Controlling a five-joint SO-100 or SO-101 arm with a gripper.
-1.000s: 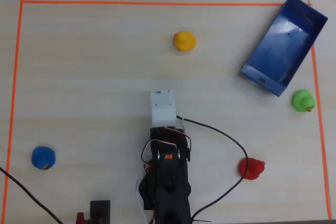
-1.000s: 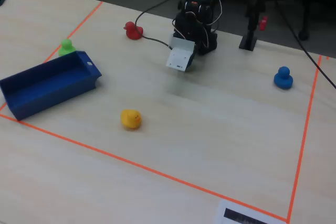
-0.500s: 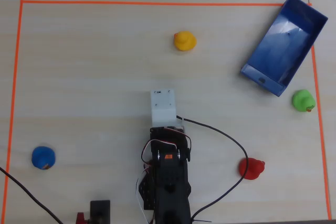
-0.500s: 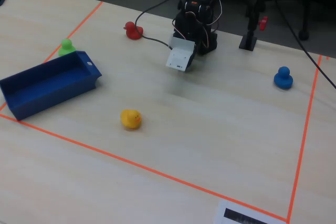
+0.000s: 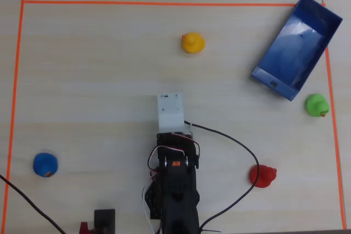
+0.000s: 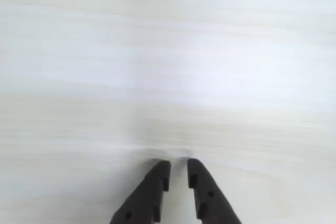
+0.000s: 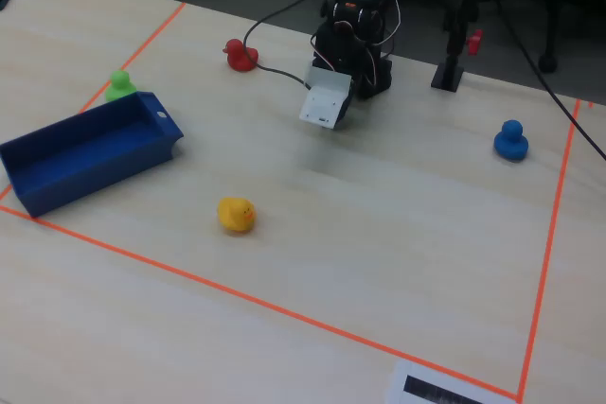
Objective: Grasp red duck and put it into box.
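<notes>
Overhead and fixed views compared against the frames 0.5 s and 1.0 s back: no visible change. The arm (image 5: 174, 182) stays folded at its base, white wrist housing (image 5: 170, 112) in the same spot, every object in the same place.

The gripper (image 6: 178, 167) in the wrist view: 2 dark fingers (image 6: 152, 192) nearly together, only a narrow slit between the tips, nothing held. They hang over bare light wood table (image 6: 168, 51).

The red duck (image 5: 263, 176) sits in the lower right of the overhead view, well inside the orange tape border (image 5: 164, 4), right of the arm and well apart from the gripper. A black cable (image 5: 236, 141) loops from the arm toward it and passes just beside it.

The box (image 5: 296, 46) lies tilted at the upper right corner of the taped area, empty, well apart from the red duck. The green duck (image 5: 317, 104) sits just below it, on the tape line.

The yellow duck (image 5: 192, 42) is at upper centre; the blue duck (image 5: 44, 164) at lower left.
</notes>
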